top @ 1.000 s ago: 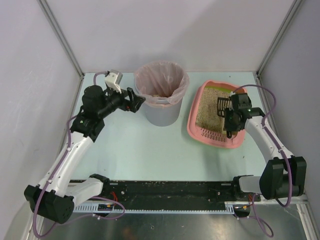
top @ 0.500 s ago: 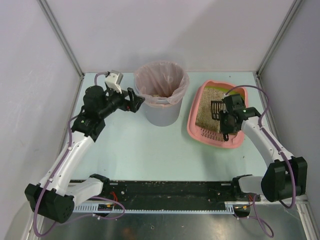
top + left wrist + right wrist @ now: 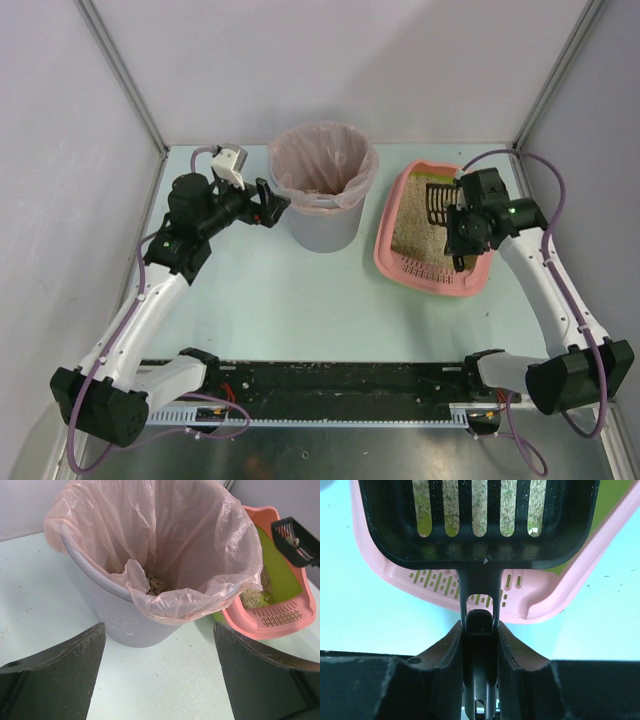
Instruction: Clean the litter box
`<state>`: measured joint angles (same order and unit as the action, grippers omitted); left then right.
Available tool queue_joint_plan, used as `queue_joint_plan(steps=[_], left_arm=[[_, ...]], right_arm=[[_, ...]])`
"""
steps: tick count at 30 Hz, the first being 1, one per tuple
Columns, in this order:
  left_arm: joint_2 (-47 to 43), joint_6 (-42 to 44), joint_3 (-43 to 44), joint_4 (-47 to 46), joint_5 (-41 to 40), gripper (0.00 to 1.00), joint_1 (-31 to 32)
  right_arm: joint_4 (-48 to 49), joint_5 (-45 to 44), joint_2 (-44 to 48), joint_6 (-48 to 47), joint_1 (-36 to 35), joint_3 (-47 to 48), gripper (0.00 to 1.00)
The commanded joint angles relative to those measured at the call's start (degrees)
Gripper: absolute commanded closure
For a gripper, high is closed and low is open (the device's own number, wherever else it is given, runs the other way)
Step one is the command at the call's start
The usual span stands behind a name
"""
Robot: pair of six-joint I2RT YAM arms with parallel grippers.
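On the right of the table (image 3: pixel 280 300) sits the litter box (image 3: pixel 420 271), beside the bin (image 3: pixel 322 228). Above it the right gripper (image 3: pixel 480 632) pinches the scoop (image 3: pixel 480 555) by its handle; the left gripper (image 3: pixel 270 203) gapes empty left of the bin.

I see a grey bin (image 3: pixel 322 228) on the table (image 3: pixel 260 300), lined with a pink bag (image 3: pixel 352 160), clumps (image 3: pixel 157 585) inside; a black scoop (image 3: pixel 437 203) is held in my right gripper.

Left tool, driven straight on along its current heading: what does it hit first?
Probably the grey bin: its wall sits dead ahead of the open left tool. Depth to it is unclear.
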<state>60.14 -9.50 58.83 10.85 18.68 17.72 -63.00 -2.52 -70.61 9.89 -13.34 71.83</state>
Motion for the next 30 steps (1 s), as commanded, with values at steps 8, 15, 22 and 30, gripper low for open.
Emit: queue_joint_plan(steps=[8,15,22,30], left_arm=[[-2.0,0.3,-0.3,-1.6,0.9,0.07,-0.3],[-2.2,-0.3,-0.2,-1.5,1.5,0.07,-0.9],[-2.7,-0.1,-0.4,-1.5,0.9,0.08,-1.1],[-2.6,-0.1,-0.4,-1.5,1.5,0.07,-2.0]], right_arm=[[-15.9,-2.3,-7.4,-0.8,-3.1,21.8,1.0],[-20.3,-6.3,-17.9,1.3,-10.0,41.1,1.0],[-24.0,-8.4,-33.5,1.5,-17.4,63.9,1.0],[-19.4,-1.8,-43.8,1.2,-23.0,74.1,1.0]])
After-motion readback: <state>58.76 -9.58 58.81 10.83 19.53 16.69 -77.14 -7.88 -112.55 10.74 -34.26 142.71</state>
